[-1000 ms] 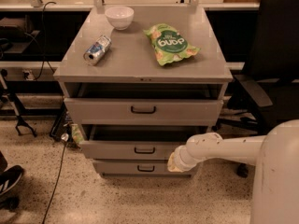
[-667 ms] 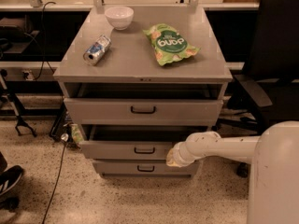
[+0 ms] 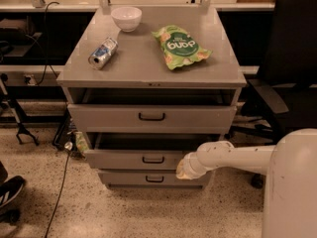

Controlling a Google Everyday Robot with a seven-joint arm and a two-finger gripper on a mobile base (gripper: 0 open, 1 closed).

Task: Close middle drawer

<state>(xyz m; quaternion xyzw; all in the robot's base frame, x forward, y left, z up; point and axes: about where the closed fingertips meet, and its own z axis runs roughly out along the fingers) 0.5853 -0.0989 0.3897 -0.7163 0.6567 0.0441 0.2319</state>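
The grey cabinet (image 3: 151,63) has three wide drawers. The middle drawer (image 3: 133,159) stands pulled out a little, with a dark gap above its plain grey front and a small dark pull handle (image 3: 153,159). The top drawer (image 3: 151,118) also stands out from the cabinet. The bottom drawer (image 3: 148,178) sits further in. My gripper (image 3: 184,168) is at the end of the white arm (image 3: 233,157), which reaches in from the right. It is against the right part of the middle drawer's front, just right of the handle.
On the cabinet top lie a white bowl (image 3: 126,18), a tipped can (image 3: 102,53) and a green snack bag (image 3: 181,46). A black office chair (image 3: 290,73) stands at the right. A cable (image 3: 62,177) and a shoe (image 3: 9,195) lie on the speckled floor at the left.
My gripper has shifted slightly left along the middle drawer's front. The drawer still stands out about as far as before.
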